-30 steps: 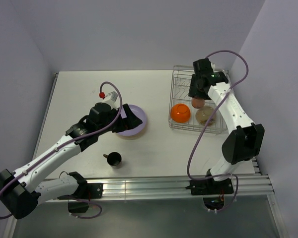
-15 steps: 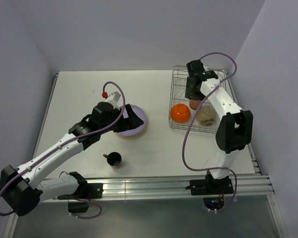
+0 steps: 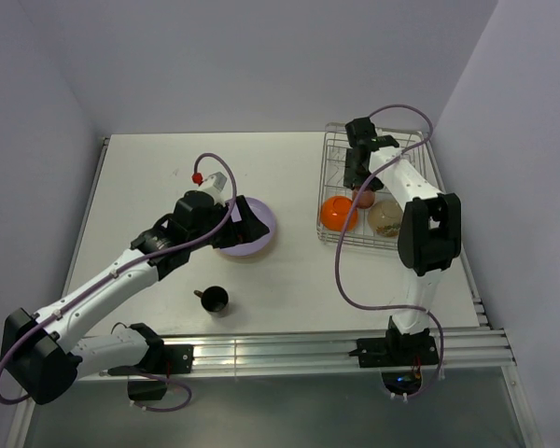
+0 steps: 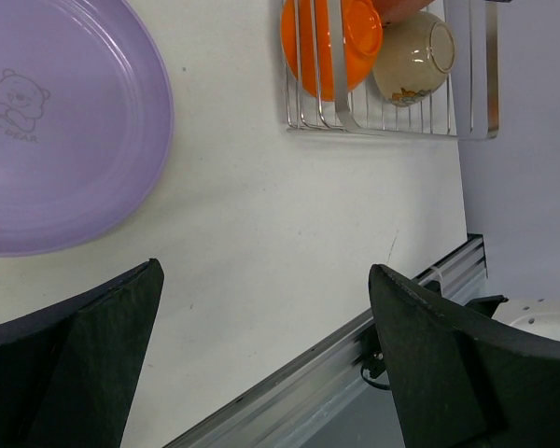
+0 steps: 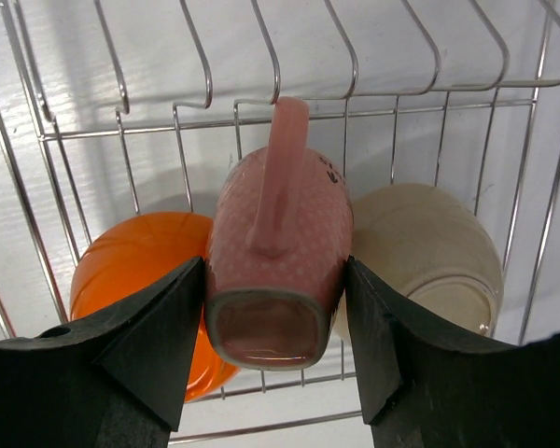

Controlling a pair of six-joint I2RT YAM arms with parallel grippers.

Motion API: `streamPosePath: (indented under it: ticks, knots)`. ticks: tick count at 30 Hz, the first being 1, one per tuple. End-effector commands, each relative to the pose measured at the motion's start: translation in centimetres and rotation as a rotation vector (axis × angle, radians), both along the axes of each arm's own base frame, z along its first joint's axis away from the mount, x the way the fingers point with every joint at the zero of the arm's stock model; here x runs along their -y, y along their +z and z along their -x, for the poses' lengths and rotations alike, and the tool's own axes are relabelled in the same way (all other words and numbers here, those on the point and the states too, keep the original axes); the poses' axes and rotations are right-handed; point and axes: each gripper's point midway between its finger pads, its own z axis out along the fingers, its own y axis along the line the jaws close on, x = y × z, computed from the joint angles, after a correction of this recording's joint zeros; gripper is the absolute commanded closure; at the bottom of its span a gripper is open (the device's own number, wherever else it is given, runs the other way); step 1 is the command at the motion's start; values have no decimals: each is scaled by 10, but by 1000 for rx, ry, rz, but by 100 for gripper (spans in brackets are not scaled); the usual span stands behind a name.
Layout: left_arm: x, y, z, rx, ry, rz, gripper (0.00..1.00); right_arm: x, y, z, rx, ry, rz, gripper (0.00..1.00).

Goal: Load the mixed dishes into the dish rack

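My right gripper (image 5: 275, 271) is shut on the pink mug (image 5: 278, 233), handle up, a finger on each side. It hangs over the dish rack (image 5: 205, 93) between the orange bowl (image 5: 131, 257) and the white bowl (image 5: 420, 243). From above, the mug (image 3: 364, 197) shows under the right gripper (image 3: 358, 179) inside the dish rack (image 3: 331, 154). My left gripper (image 4: 261, 271) is open and holds nothing; it hovers by the right edge of the lilac plate (image 4: 56, 140). The small black cup (image 3: 214, 299) stands nearer the front.
In the top view the rack sits at the back right near the wall, with the orange bowl (image 3: 339, 212) and white bowl (image 3: 386, 217) along its front. An aluminium rail (image 3: 289, 350) runs along the near edge. The lilac plate (image 3: 259, 235) lies mid-table.
The right arm has folded in and its wrist has moved left over the rack with the mug. The left gripper has barely moved over the plate.
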Motion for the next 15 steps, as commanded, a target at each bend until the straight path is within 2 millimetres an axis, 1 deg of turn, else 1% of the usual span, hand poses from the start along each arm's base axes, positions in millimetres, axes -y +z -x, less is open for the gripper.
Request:
streamPosePath:
  ticks: [1, 5, 9, 10, 12, 14, 15]
  knots:
    - [5, 13, -5, 42, -22, 20, 2, 1, 19, -28, 108, -2, -18, 100]
    - [7, 9, -5, 28, -30, 24, 2, 8, 19, -30, 128, -28, -13, 100]
    - [8, 10, -5, 27, -30, 29, 2, 11, 13, -31, 116, -29, -23, 100]
    - [8, 10, -5, 28, -30, 31, 2, 11, 10, -30, 108, -25, -23, 93]
    - [10, 11, -5, 24, -34, 35, 2, 9, 6, -31, 97, -16, -40, 88]
    - [9, 12, -4, 23, -34, 36, 2, 8, 1, -30, 86, -8, -46, 73]
    - [9, 12, -5, 22, -32, 35, 2, 8, 0, -30, 83, -8, -48, 59]
